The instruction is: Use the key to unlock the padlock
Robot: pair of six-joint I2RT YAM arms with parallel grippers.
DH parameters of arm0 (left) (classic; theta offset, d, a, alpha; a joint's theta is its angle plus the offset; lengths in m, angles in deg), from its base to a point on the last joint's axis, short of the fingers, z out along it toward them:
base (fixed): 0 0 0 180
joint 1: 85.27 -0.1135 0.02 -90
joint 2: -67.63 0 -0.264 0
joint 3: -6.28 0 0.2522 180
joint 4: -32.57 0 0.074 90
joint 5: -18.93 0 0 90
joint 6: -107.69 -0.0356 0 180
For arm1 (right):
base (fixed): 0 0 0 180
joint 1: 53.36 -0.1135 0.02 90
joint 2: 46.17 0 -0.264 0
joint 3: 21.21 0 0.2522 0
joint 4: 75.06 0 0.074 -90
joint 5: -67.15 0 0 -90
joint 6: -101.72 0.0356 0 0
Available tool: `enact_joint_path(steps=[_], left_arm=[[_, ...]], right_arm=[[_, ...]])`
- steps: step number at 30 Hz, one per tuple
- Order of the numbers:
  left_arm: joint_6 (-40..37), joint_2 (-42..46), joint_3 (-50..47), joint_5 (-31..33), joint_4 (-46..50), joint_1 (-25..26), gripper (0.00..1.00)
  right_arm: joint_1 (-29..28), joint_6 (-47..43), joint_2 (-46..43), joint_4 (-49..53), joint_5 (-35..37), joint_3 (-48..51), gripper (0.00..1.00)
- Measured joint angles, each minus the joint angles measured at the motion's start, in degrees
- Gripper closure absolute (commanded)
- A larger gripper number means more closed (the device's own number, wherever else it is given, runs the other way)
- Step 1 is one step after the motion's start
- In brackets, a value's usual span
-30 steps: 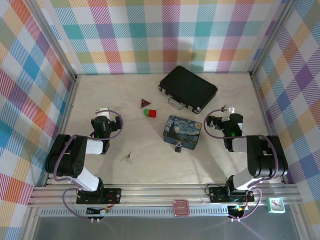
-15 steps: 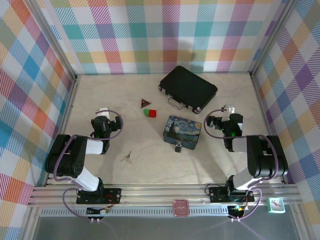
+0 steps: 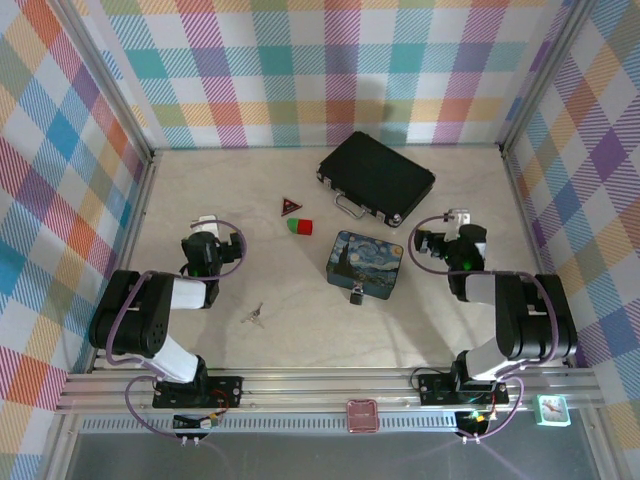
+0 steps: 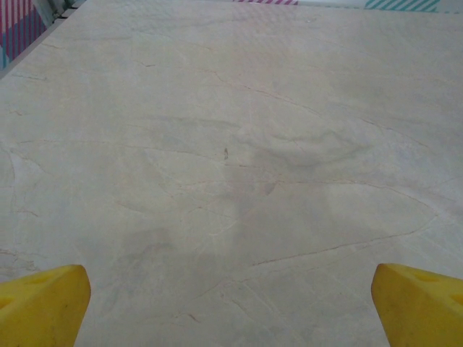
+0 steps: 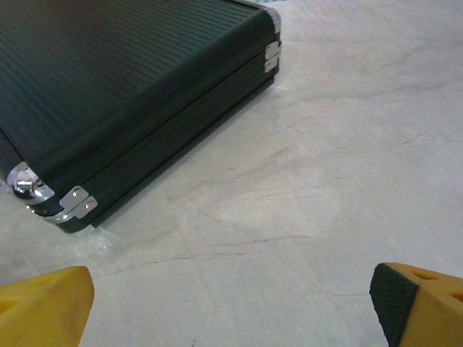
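Beyond the blue tin [image 3: 365, 263], toward the far wall, I see the black briefcase [image 3: 376, 177] lying closed and askew. Just left of the tin's far corner sits a red-and-green block [image 3: 298, 226], with a small dark red triangle [image 3: 291, 206] a little past it. The padlock [image 3: 356, 294] is at the tin's near edge; I cannot tell whether it hangs on the tin or only rests against it. The key [image 3: 253, 316] lies flat, well to the left of the tin and slightly nearer me.

Everything sits on a pale, veined table [image 3: 300, 345] closed in by pastel plaid walls [image 3: 300, 70].

Both arms are folded back low, wrists aimed at the far wall. The left gripper [image 3: 205, 222] is well left of the tin, the right gripper [image 3: 457, 220] near its right. On each wrist camera the yellow fingertips [image 4: 40, 303] [image 5: 43, 307] sit in opposite corners, spread wide with nothing between them.
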Motion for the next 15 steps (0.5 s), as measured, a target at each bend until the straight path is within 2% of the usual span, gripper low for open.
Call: enact_joint_path(steps=[4,8,11,15], left_arm=[[-0.04,5.07,2.8,3.15,7.39,1.62,0.0],[2.69,8.81,10.32,6.56,17.0,4.13,0.0],[7.17,10.21,15.06,5.27,22.71,5.46,0.0],[15.54,10.1,18.27,0.35,28.26,6.6,0.0]], right_arm=[[-0.94,1.27,-5.2,7.76,3.52,-3.91,0.01],[-2.38,6.03,-10.1,18.97,5.53,-9.07,0.01],[-5.14,10.88,-13.25,28.46,5.22,-12.04,0.01],[-9.53,17.18,-15.32,40.83,1.73,-14.64,0.0]])
